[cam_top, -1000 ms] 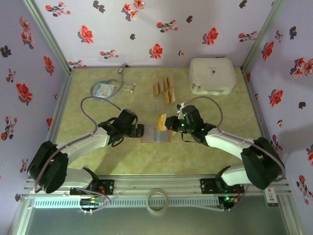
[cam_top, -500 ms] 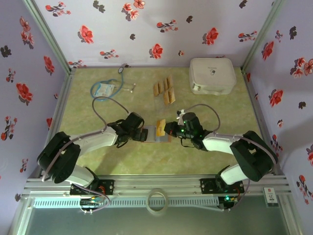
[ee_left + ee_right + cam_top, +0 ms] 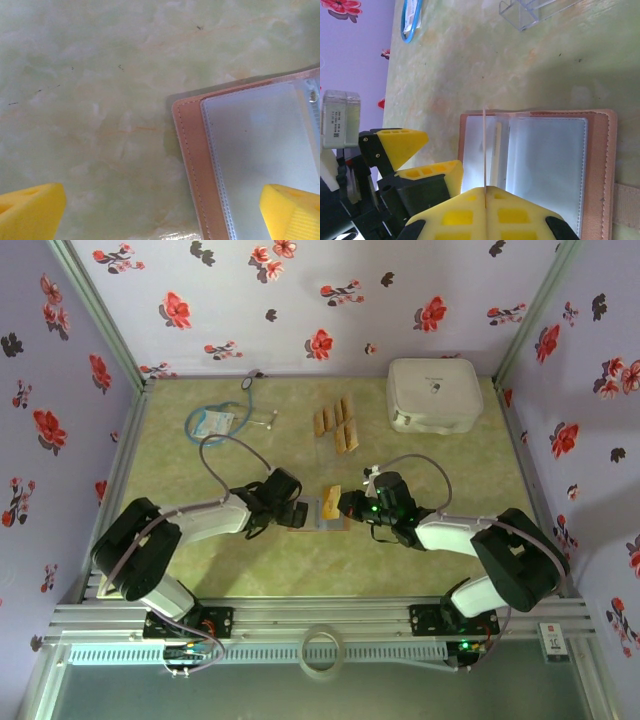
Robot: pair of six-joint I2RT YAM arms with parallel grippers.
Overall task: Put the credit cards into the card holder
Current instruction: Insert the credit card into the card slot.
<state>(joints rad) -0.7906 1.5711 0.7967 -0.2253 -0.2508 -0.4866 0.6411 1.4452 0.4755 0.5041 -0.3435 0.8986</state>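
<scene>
Lab test booth: floral-papered walls (image 3: pixel 300 330), aluminium rail (image 3: pixel 320 614)

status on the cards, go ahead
Left tool open at the wallet edge. Right tool shut on one card, edge-on over the open wallet. Spare cards farther back, nothing blocking.

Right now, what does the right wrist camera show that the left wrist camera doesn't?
Right wrist view adds: the right fingers shut on a credit card, held edge-on over the open card holder, plus a clear stand and blue tubing. Left wrist view adds: a close look at the holder's stitched corner, seen between the wide-open left fingers. Both share: the card holder, the left fingers and the green table.
</scene>
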